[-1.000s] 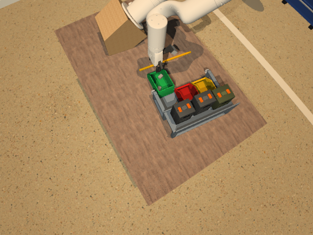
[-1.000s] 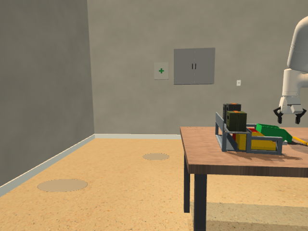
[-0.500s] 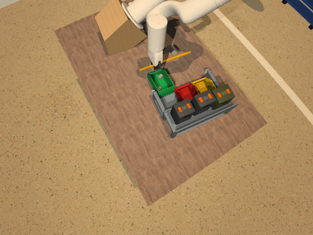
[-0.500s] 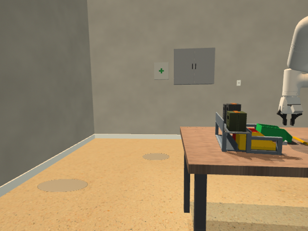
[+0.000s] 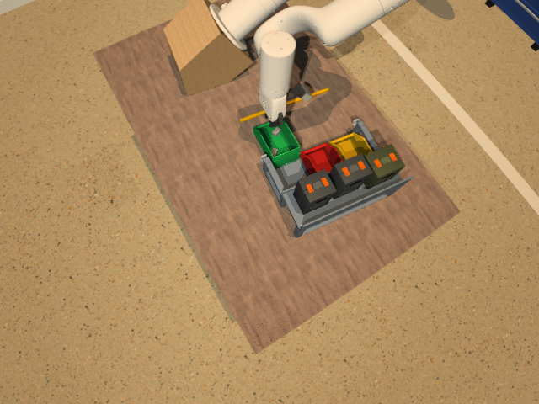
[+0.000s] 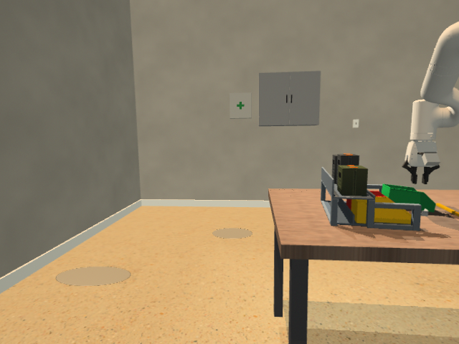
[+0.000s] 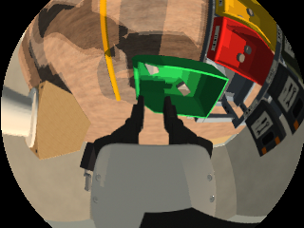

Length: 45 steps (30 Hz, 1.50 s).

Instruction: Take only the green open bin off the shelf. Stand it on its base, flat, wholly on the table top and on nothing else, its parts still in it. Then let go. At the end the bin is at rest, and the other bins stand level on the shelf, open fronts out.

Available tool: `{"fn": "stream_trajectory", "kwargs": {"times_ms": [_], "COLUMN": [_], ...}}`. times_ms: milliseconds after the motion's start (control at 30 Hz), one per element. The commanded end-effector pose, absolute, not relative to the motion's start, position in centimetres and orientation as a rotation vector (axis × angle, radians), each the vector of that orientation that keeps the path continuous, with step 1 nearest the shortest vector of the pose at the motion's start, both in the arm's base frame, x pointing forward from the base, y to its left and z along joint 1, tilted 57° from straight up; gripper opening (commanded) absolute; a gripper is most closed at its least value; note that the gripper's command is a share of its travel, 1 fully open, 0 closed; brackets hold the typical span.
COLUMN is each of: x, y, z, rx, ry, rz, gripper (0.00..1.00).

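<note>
Taken left to right in the wrist view, a tan wooden block [image 5: 191,47] [image 7: 59,123] comes first, off to the left of the jaws on the bench [image 5: 217,173] [image 6: 303,222] [image 7: 114,111]. Next is a thin yellow-orange rod [image 5: 252,117] [image 6: 445,208] [image 7: 107,47], ahead of the jaws and a little left.

The jaws stand part-way open, fairly narrow, with nothing between them. Just ahead of and below them is the green open bin [image 5: 278,140] [image 6: 404,196] [image 7: 192,102], apart from them in the exterior view. It is bright green, with a broad open mouth, darker inside walls and a slanted profile. It sits tilted: the end by the grey shelf [image 5: 292,210] [image 6: 370,213] [image 7: 224,117] is high, and the end nearer the jaws dips towards the bench. Whether that low end touches the bench, I cannot tell. Two small grey parts lie inside, apart from each other.

Farther right of the jaws, the red open bin [image 5: 321,158] [image 6: 377,193] [image 7: 237,40] and the yellow open bin [image 5: 351,146] [image 6: 392,211] [image 7: 247,14] sit side by side on the shelf. Beyond them stand two black cases and an olive case [image 5: 384,167] [image 6: 352,181] with orange latches.

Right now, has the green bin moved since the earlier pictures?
No. The green bin lies tilted at the same end of the grey shelf, in the same place against it.
</note>
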<state>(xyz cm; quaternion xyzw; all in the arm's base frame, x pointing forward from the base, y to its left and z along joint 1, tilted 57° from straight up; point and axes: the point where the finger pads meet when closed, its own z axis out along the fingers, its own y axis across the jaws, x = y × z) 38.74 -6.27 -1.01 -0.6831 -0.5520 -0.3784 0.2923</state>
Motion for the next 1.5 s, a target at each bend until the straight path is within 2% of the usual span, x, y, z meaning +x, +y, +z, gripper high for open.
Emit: {"fn": "stream_trajectory", "kwargs": {"times_ms": [0,100,267,667,833,1233,1400,1467], "x": [38.8,38.8,42.3,42.3,45.8,45.8,50.6,50.6], "y": [-6.3,-6.3,-8.1,-8.1,-9.9,-9.9,-12.3,-12.3], "z": [-1.0,-1.0,-0.3,-0.3,0.4,0.4,1.4,1.4], "rx": [-1.821,-1.821,-1.821,-1.821,-1.821,-1.821,-1.821,-1.821], "ry": [-1.472,-1.472,-1.472,-1.472,-1.472,-1.472,-1.472,-1.472], "rz": [-1.009,-1.009,-1.009,-1.009,-1.009,-1.009,-1.009,-1.009], "gripper": [0.33,0.33,0.33,0.33,0.33,0.33,0.33,0.33]}}
